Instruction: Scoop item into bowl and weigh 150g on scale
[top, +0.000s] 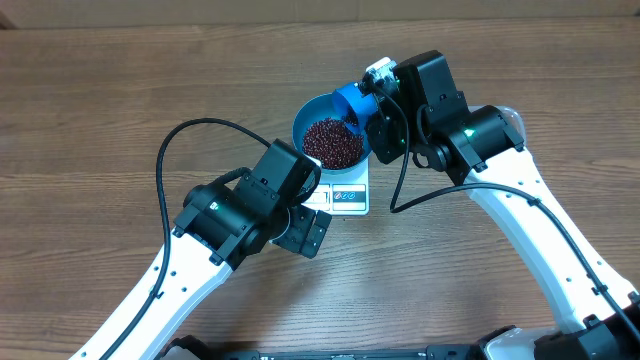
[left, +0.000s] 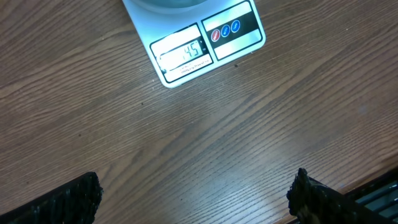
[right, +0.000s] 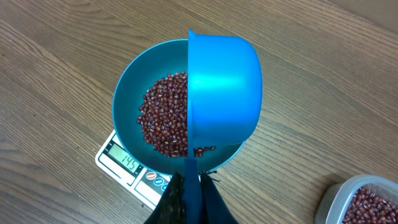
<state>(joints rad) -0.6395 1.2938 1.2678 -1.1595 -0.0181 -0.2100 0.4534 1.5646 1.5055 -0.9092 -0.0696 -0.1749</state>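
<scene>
My right claw (right: 189, 194) pinches the scoop (right: 224, 87) handle tight. The scoop points straight away from it, tipped on its side over the bowl (right: 127, 93). The beans (right: 163, 118) lie in the bowl, on the scale (right: 121, 163). A tub (right: 360, 202) sits nearby. My left claw (left: 196, 186) hangs wide open.

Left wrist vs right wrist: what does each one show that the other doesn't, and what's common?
Only left wrist: the left gripper, wide open and holding nothing, over bare table in front of the scale.

Only right wrist: the beans heaped in the bowl, the blue scoop tipped on its side over it, the right gripper shut on the scoop's handle, and a clear tub of beans at lower right.

Both: the scale's display reading 145, its buttons, the wood table. The left wrist catches only a sliver of the bowl.
</scene>
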